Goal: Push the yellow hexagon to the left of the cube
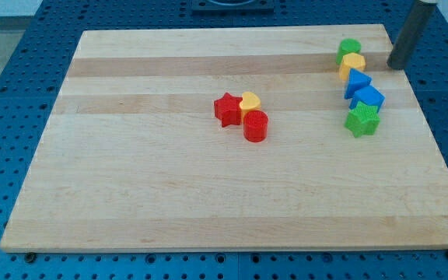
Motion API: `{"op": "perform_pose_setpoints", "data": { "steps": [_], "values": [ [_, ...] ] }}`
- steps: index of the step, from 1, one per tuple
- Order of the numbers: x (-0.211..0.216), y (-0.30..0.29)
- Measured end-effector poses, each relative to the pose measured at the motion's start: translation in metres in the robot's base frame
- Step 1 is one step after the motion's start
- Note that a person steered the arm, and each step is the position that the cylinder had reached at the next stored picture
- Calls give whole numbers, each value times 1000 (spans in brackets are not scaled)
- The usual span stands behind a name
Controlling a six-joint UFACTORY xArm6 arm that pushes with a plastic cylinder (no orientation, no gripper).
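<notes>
- Wooden board (169, 194): lies on a blue perforated table (6, 93).
- Rod: its tip (396, 65) rests at the far right, just right of the yellow hexagon (353, 64); it carries no jaws, so nothing is pinched.
- Right-hand column, far to near: green block (349, 50), yellow hexagon, blue triangular block (357, 81), blue cube (369, 97), green star (362, 120), each touching or just beside the next.
- The hexagon sits beyond the cube, slightly left of it.
- Centre cluster: red star (226, 109), yellow block (250, 102), red cylinder (255, 125), touching.
</notes>
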State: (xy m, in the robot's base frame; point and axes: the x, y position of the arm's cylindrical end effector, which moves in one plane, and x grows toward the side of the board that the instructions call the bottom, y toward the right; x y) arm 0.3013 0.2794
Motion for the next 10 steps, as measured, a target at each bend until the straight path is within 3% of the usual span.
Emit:
{"op": "perform_pose_setpoints", "data": {
  "steps": [5, 10],
  "values": [
    [3, -88],
    [65, -156]
  ]
}}
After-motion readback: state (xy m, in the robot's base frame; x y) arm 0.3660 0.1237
